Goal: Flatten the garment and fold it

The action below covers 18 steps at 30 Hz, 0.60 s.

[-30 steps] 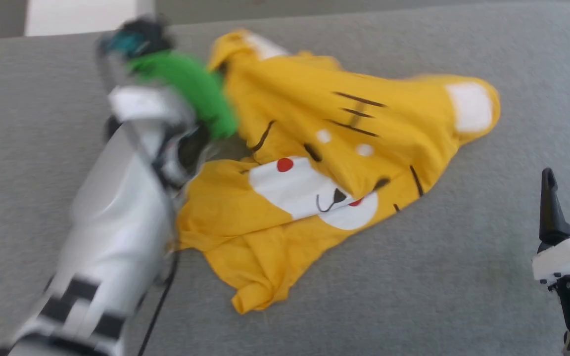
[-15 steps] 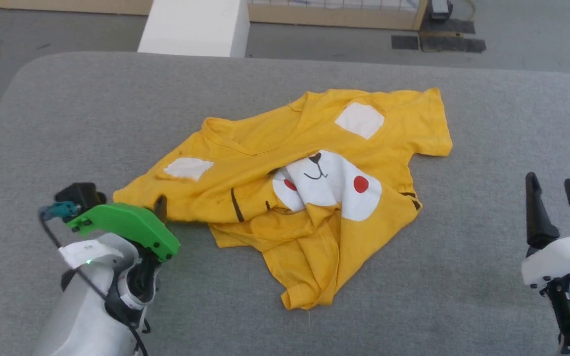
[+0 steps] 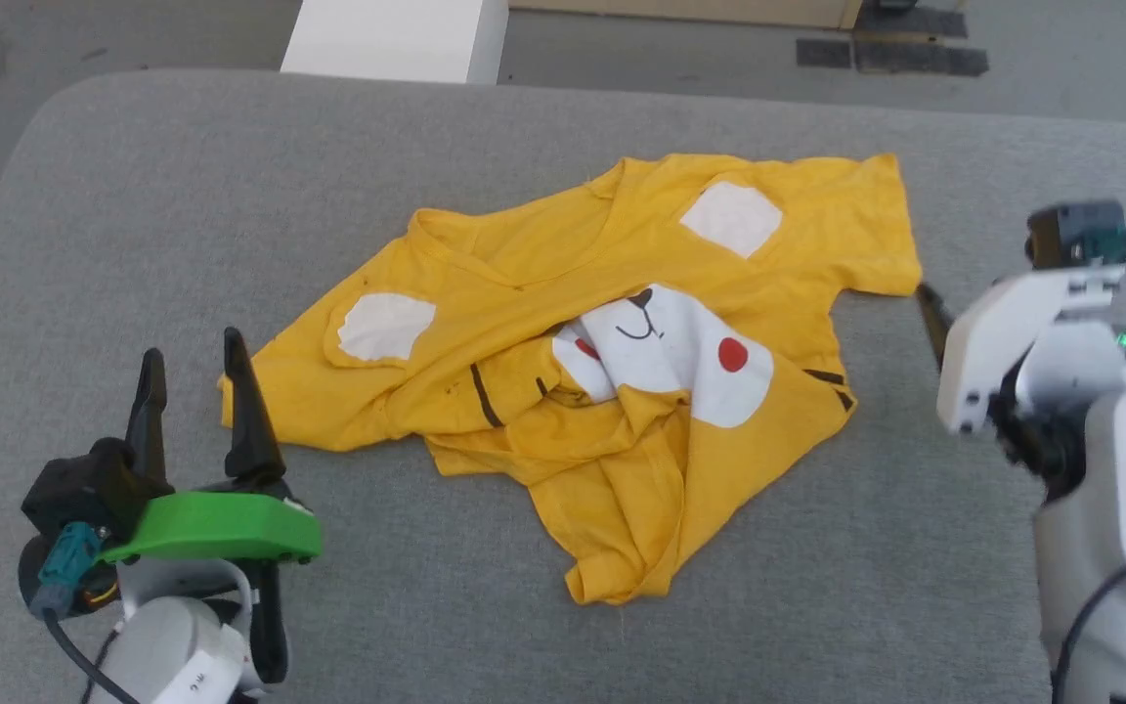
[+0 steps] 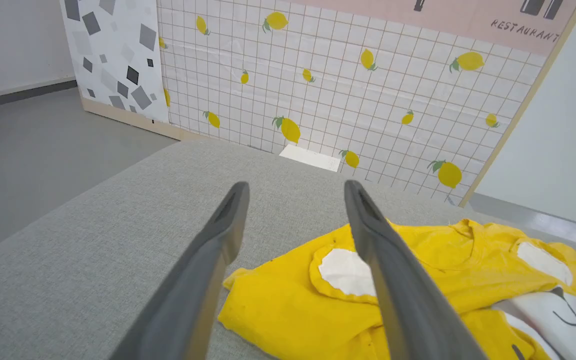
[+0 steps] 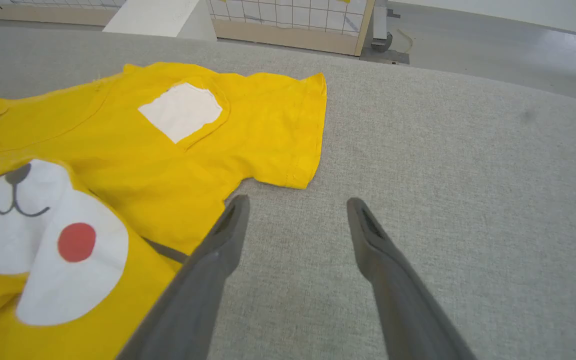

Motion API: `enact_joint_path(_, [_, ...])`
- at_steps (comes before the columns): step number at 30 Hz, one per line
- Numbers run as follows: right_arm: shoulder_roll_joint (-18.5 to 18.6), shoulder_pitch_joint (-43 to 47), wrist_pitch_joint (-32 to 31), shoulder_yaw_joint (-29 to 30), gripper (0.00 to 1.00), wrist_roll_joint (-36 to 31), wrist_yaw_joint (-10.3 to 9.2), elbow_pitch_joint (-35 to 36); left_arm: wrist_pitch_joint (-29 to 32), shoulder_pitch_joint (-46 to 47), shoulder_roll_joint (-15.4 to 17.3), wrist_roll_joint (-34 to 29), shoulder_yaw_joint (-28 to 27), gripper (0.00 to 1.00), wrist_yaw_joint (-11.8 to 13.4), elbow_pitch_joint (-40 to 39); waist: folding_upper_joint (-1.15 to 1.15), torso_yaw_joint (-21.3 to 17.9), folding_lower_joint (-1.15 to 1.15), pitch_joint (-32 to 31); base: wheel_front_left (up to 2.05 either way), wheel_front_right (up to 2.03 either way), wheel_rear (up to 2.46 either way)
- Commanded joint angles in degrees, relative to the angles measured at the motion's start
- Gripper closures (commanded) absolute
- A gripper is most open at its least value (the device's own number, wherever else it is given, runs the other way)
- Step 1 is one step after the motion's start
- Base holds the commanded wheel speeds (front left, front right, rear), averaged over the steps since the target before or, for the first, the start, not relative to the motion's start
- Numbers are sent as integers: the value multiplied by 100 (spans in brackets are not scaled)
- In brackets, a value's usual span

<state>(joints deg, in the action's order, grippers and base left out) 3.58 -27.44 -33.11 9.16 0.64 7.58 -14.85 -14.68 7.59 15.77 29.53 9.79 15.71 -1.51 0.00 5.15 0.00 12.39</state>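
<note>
**Left gripper [image 3: 191,344] and right gripper [image 5: 296,199] stand spread either side of a bright yellow short-sleeved cotton T-shirt [image 3: 543,284]**

The left gripper's two long dark fingers are parted with nothing between them, at about 8 o'clock from the T-shirt. Its inner finger stands right at the edge of the near sleeve, though I cannot tell whether it touches the cloth. The right gripper, at 3 o'clock, is likewise parted and empty, its fingers over bare covering just beside the other sleeve's hem.

The T-shirt lies mid-way across the grey fabric-covered table [image 3: 182,196], neckline toward 11 o'clock, with a white patch on each side. Its lower half is bunched, the white cartoon face with red dots is creased, and a rumpled tail points to 6 o'clock.

Past the table at 12 o'clock stands a white rectangular block [image 3: 392,39], and beyond it a white gridded wall panel printed with lemons [image 4: 368,100].
</note>
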Motion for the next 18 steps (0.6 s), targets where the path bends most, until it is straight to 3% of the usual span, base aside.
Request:
enact_joint_path(1, [72,-286,-148,34,0,-186,-9,-177,-29,-42,-131,-150,-61,0,-83,-70,0,264,0,324,0,0,0])
enact_joint_path(8, [310,-1366,-682,110,0,-1008,-9,-1194,-30,131,-755,-761,-421,0,-547,-304,0,666,0,841,0,0,0])
enact_joint_path(18, [261,-1711,-713,344,0,-1424,-9,-1992,-31,305,-1178,-1053,-747,0,-1060,-248,0,790,0,1116,0,0,0])
